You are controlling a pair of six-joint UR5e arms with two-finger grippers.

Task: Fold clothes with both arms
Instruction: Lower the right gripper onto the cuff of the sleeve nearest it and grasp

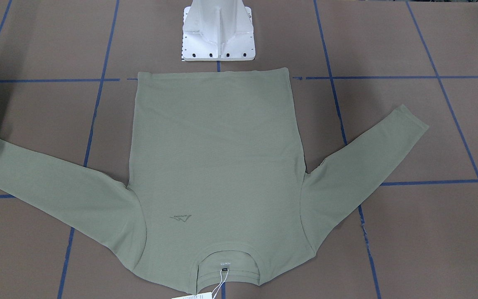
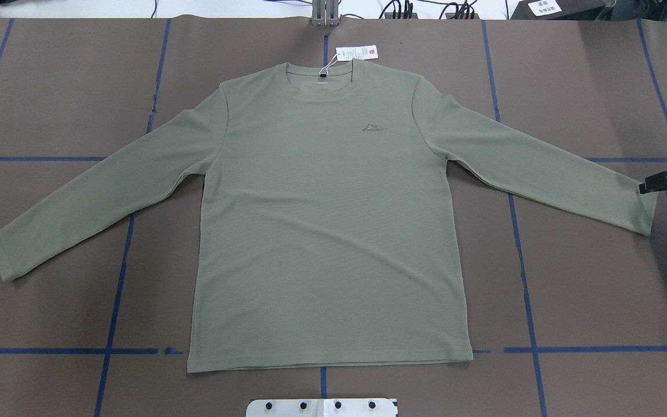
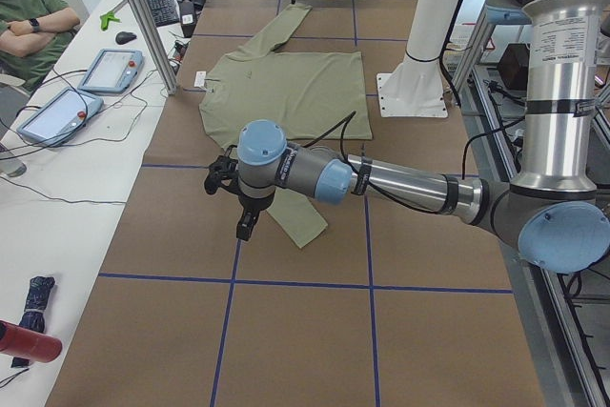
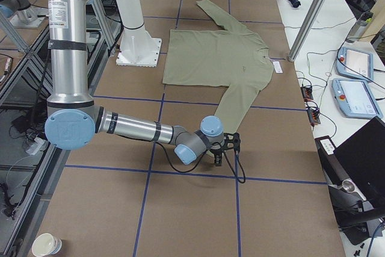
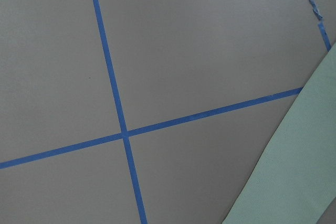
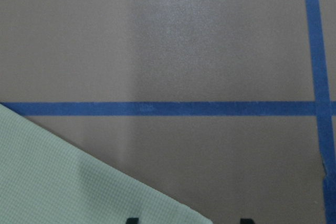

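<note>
Overhead exterior: shirt (image 2: 327, 231) flat; right tool (image 2: 646, 186) wide at sleeve cuff (image 2: 647, 213) — left tool (image 3: 244, 226) state cannot tell.

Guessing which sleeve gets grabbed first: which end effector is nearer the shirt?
Right. The right end effector sits at the cuff edge of the shirt; the left end effector hangs off beyond the other cuff, outside the overhead view.

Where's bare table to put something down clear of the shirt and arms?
Bare table lies robot-side of the left sleeve, beside the body of the shirt, and likewise by the right sleeve. Both far corners beyond the sleeves are bare. Crowded: the right cuff, where the right tool sits; the left cuff, under the left arm; the collar, with its hang tag.
</note>
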